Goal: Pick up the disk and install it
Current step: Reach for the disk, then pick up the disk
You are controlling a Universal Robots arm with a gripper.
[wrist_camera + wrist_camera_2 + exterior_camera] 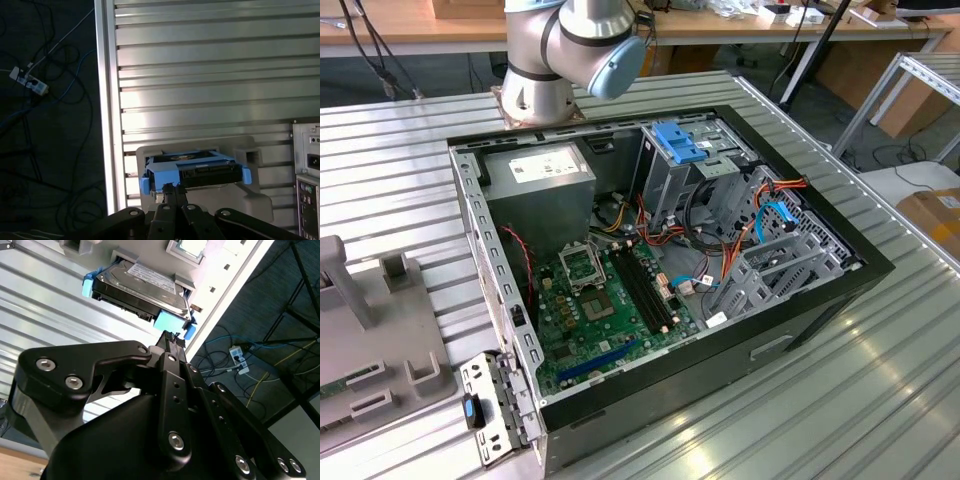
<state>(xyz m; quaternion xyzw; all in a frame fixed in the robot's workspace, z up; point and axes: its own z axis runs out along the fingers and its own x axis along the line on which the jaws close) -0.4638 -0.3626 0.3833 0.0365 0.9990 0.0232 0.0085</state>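
The disk (192, 167) is above its grey holder (250, 200), with the blue carrier framing it and the label (150, 275) showing in the second wrist view. My end effector (173, 189) is at the holder, its tip right against the near blue end of the carrier in both wrist views. I cannot tell from the views of the tip whether it has closed on that edge or only meets it.

Still, I'd judge the pick as done: the disk is lifted clear of the holder. The holder stands on the tabletop (200, 75), close to its edge, with the open case (470, 230) just beside the holder. Installing is all still to do, and the cage (665, 190) in the case is far from the holder.
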